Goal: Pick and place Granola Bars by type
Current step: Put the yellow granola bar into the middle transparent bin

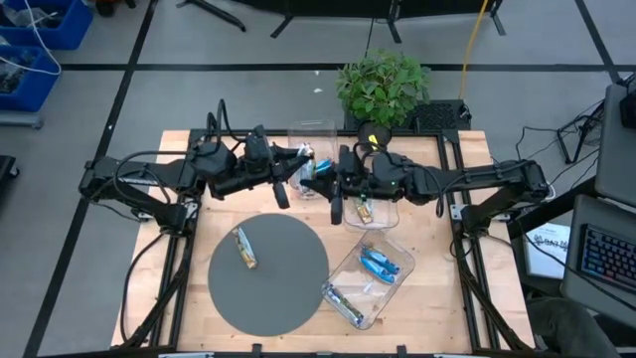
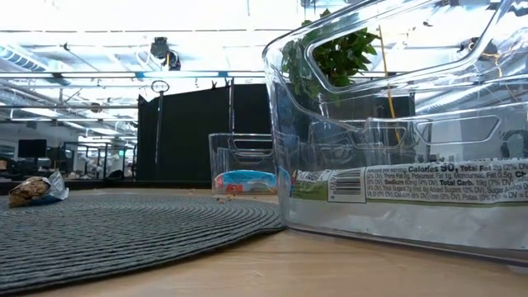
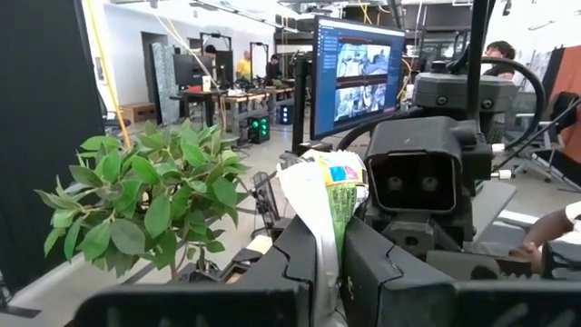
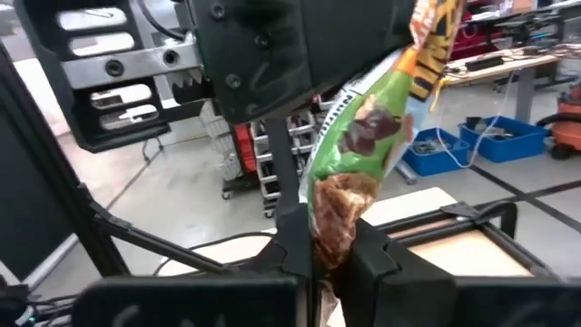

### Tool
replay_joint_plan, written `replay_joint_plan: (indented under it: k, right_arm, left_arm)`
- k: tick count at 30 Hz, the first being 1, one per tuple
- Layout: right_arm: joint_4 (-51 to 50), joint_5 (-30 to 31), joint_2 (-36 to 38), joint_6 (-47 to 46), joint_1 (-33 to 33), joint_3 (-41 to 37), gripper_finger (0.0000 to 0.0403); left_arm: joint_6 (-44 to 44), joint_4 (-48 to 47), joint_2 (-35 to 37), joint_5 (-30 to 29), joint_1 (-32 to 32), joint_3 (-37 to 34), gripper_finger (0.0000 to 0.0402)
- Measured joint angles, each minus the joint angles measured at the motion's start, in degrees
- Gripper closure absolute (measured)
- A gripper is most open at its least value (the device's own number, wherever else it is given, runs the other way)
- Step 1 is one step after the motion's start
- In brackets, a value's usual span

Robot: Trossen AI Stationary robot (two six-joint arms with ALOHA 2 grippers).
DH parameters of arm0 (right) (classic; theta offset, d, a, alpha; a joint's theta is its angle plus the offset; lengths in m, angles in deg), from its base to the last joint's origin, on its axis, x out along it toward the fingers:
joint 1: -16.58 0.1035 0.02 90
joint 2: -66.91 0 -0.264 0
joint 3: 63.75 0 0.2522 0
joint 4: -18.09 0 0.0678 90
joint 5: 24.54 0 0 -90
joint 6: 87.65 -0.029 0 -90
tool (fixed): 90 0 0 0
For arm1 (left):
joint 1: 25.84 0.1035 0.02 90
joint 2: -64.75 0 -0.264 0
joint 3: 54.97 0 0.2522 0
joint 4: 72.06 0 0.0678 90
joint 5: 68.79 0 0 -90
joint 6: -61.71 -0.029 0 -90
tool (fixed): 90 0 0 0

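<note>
From above, the two dark arms meet over the far middle of the wooden table [image 1: 427, 298]. The left gripper [image 1: 304, 167] and the right gripper [image 1: 324, 171] face each other with a small green-and-white foil-wrapped granola bar [image 1: 309, 154] between their tips, above an upright clear plastic bin [image 1: 312, 129]. A tan-wrapped bar [image 1: 244, 248] lies alone on the round grey woven mat [image 1: 268, 273]. A second clear bin [image 1: 383, 211] below the right arm holds one tan bar [image 1: 365, 209]. A third clear bin [image 1: 370, 280], nearer the front right, holds bright blue bars [image 1: 380, 264] at one end and a silvery bar [image 1: 342, 304] at the other. A leafy green potted plant [image 1: 383, 86] stands at the table's far edge.

From table level, the tan-wrapped bar [image 2: 35, 190] sits on the mat [image 2: 132, 231] at the left, a far clear bin [image 2: 243, 164] shows a blue wrapper inside, and a near clear bin [image 2: 396, 124] fills the right; no gripper shows.

The left wrist view has its own fingers [image 3: 281, 263] clenched on the white end of the held bar [image 3: 322, 195], with the right arm's camera housing just behind.

The right wrist view has its own fingers [image 4: 363, 259] closed on the brown lower end of the same green bar [image 4: 359, 154], the left arm's black body directly above it.
</note>
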Motion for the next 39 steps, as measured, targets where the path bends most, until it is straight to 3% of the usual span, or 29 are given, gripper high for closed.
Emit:
replay_joint_plan:
  k: [4,12,18,25,31,39]
  right_arm:
    - [0.57,-0.91,0.0,-1.56,-0.02,0.0,0.0385]
    - [0.5,-2.39,0.0,-2.1,-0.02,0.0,0.0392]
    - [-0.14,-2.41,0.45,-2.04,0.02,0.0,0.0393]
    - [-5.55,-0.56,3.6,-0.22,-0.37,0.0,0.0394]
    - [-11.64,-0.49,7.23,0.71,-1.58,0.0,0.0395]
    - [-29.61,-0.79,11.23,4.43,-4.81,2.61,0.0395]
  left_arm:
    - [1.03,0.04,0.0,0.79,-0.02,0.0,0.036]
    - [4.13,0.59,0.0,-0.48,0.01,0.0,0.0235]
    - [1.37,0.68,0.21,1.39,-0.04,-0.01,0.0137]
    - [1.03,-4.37,4.3,0.25,-0.23,-0.07,0.0046]
    - [1.12,-11.49,8.66,-3.09,-0.13,-0.07,0.0017]
    - [2.98,-15.34,10.58,-3.23,-0.17,-0.07,0.0034]
